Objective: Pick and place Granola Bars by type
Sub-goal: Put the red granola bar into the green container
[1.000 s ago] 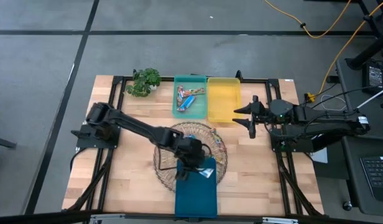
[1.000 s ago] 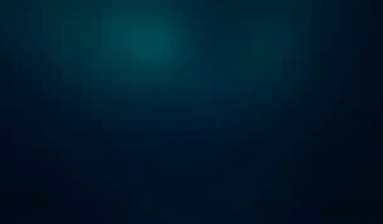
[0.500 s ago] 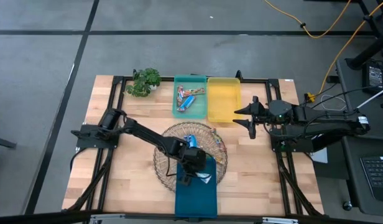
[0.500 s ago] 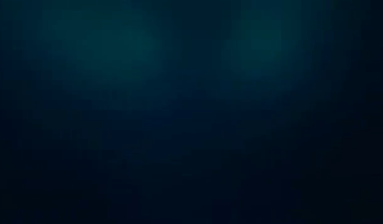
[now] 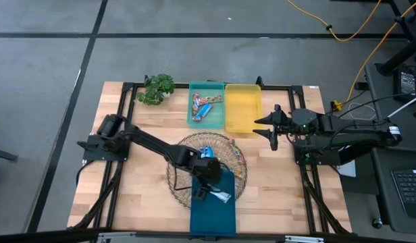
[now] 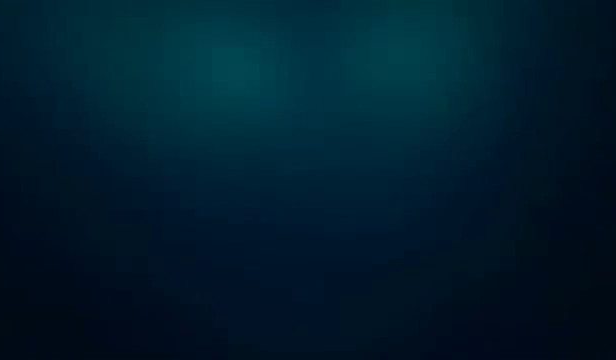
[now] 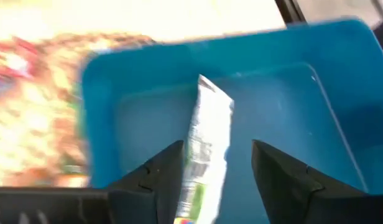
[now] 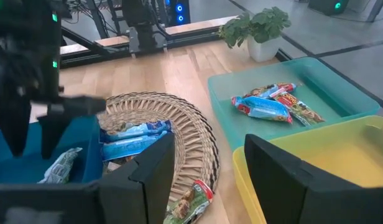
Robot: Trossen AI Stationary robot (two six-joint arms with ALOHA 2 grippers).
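My left gripper [image 5: 205,183] hangs open over the far end of the dark blue tray [image 5: 211,216]. A silvery white granola bar [image 7: 207,143] lies in that tray between and beyond the open fingers; it also shows in the high view [image 5: 223,196] and the right wrist view [image 8: 59,163]. Blue and red-orange bars [image 5: 206,151] lie in the round wicker basket [image 5: 182,150]. Several bars [image 5: 202,106] lie in the green tray [image 5: 193,121]. My right gripper [image 5: 270,128] waits open at the right of the yellow tray [image 5: 243,108]. The low view is dark.
A potted plant [image 5: 156,88] stands at the far left of the table. The basket sits mid-table, touching the dark blue tray's far end. Green and yellow trays stand side by side at the far edge. Bare wood shows at the left and right of the basket.
My left gripper has come down a little and opened over the far end of the dark blue tray. The silvery white bar has gone from my left gripper into the tray. My right arm has kept still.
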